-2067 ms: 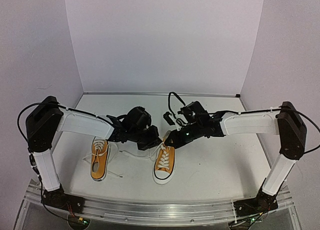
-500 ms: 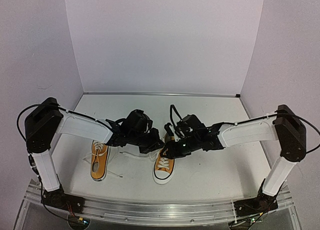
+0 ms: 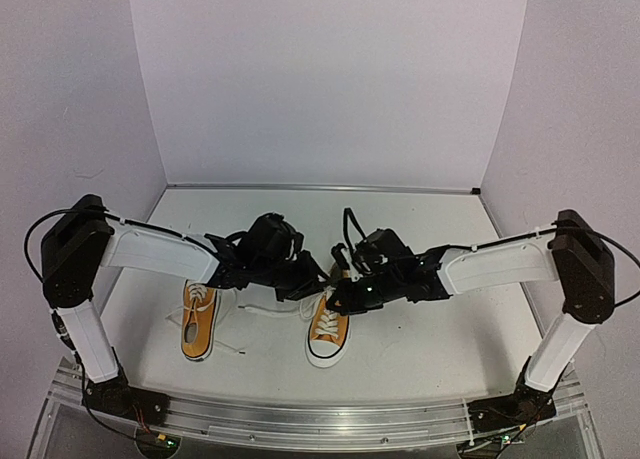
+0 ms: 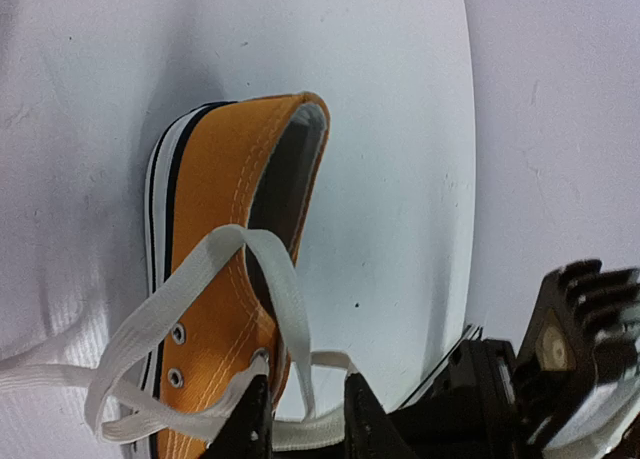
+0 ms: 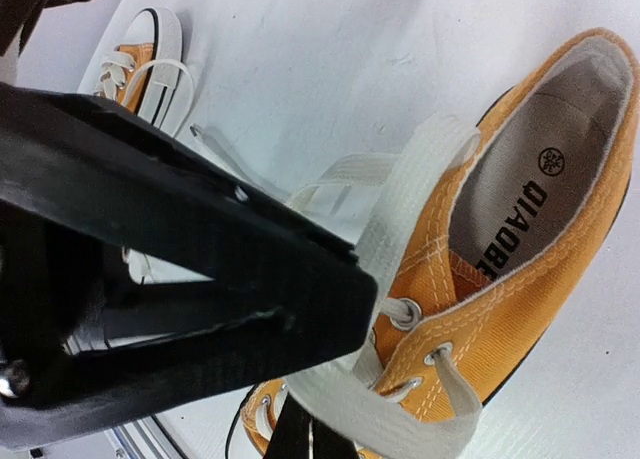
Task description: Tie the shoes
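Observation:
Two orange-yellow shoes with white laces lie on the white table. The left shoe (image 3: 199, 319) lies alone, its laces loose. Both grippers meet over the heel end of the right shoe (image 3: 328, 327). My left gripper (image 3: 312, 282) is narrowly open in the left wrist view (image 4: 305, 419), with a lace loop (image 4: 285, 289) running between its fingers beside the shoe (image 4: 215, 239). My right gripper (image 3: 335, 297) is shut on a flat white lace (image 5: 400, 419) in the right wrist view (image 5: 308, 437), right by the shoe's eyelets (image 5: 520, 279).
The left gripper's black body (image 5: 170, 279) fills the left of the right wrist view. The right gripper's body (image 4: 580, 349) shows at the left wrist view's lower right. A metal rail (image 3: 320, 419) runs along the near edge. Walls close in the back and sides.
The right gripper has come nearer, closing in over the right shoe's laces. In the last half second both grippers have hardly moved.

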You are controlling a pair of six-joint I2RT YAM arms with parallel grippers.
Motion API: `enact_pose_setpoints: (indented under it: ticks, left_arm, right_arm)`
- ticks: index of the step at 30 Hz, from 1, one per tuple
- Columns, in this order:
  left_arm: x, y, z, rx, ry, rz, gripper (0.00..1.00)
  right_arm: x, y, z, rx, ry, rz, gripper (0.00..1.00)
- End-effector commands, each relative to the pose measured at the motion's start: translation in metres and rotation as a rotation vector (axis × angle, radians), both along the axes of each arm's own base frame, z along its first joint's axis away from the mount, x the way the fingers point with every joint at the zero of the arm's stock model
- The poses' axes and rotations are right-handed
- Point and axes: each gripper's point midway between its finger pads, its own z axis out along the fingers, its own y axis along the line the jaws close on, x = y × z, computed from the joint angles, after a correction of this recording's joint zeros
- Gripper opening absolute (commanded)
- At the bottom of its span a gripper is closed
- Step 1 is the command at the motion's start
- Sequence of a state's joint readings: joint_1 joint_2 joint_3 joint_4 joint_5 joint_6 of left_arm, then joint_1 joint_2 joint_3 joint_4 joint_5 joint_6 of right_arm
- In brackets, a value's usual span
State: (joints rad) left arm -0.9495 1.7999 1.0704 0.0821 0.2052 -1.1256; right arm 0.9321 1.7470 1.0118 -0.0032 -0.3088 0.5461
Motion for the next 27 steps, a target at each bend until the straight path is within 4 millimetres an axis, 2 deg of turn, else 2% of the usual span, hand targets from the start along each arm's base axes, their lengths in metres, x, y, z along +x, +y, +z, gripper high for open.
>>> enact_pose_setpoints:
  ticks: [1,3,5,8,11,14,18,22,27]
  left_arm:
    - [0.009,0.029,0.024,0.07,-0.098,0.018,0.35]
    - [0.014,0.048,0.03,0.147,-0.15,0.038,0.53]
    - [0.017,0.069,0.038,0.235,-0.213,0.051,0.65]
    - [0.018,0.1,0.04,0.374,-0.288,0.009,0.75]
    - [0.012,0.129,0.028,0.547,-0.314,-0.1,0.81]
    - [0.002,0.148,0.006,0.688,-0.335,-0.241,0.83]
    - [-0.009,0.166,-0.025,0.834,-0.31,-0.389,0.81]
    - [-0.018,0.169,-0.047,0.889,-0.279,-0.516,0.78]
    - [-0.018,0.16,-0.059,0.899,-0.318,-0.669,0.73]
  right_arm:
    - [-0.003,-0.014,0.031,0.047,-0.053,-0.04,0.0]
    - [-0.005,-0.019,0.035,0.051,-0.061,-0.047,0.0]
    - [-0.009,-0.026,0.033,0.032,-0.054,-0.052,0.0]
    - [-0.012,-0.033,0.031,0.017,-0.05,-0.056,0.0]
    - [-0.017,-0.04,0.027,0.007,-0.04,-0.062,0.0]
    - [-0.021,-0.048,0.021,-0.004,-0.032,-0.072,0.0]
    - [-0.023,-0.052,0.016,-0.014,-0.023,-0.081,0.0]
    - [-0.023,-0.051,0.017,-0.011,-0.022,-0.081,0.0]
    - [-0.023,-0.05,0.017,-0.01,-0.019,-0.081,0.0]
